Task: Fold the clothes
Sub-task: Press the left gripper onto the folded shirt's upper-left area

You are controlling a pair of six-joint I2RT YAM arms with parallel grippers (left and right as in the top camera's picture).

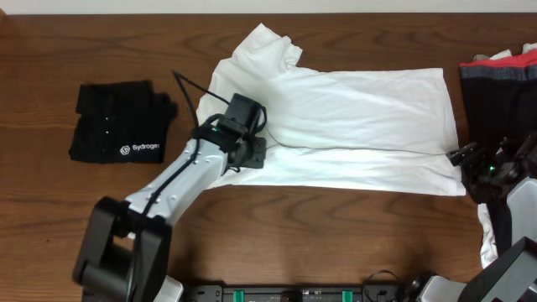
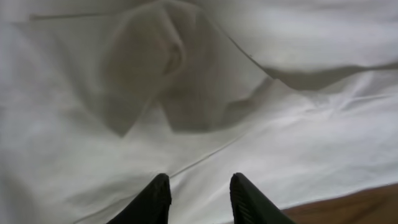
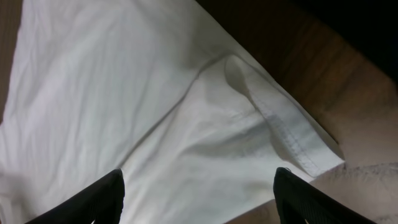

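Observation:
The white T-shirt [image 1: 352, 117] lies spread across the middle of the table, one sleeve [image 1: 267, 46] pointing to the far side. No logo patch shows. My left gripper [image 1: 245, 122] hovers low over the shirt's left part; in the left wrist view its fingers [image 2: 199, 186] are apart with nothing between them, above layered white fabric [image 2: 186, 93]. My right gripper [image 1: 470, 159] is at the shirt's near right corner. In the right wrist view it [image 3: 198, 183] is wide open above the stitched hem corner [image 3: 292, 137].
A black folded shirt with white lettering [image 1: 117, 122] lies at the left. A pile of red and dark clothes [image 1: 503, 71] sits at the far right. More white fabric [image 1: 488, 235] hangs by the right arm. Brown wooden table [image 1: 336, 243] shows in front.

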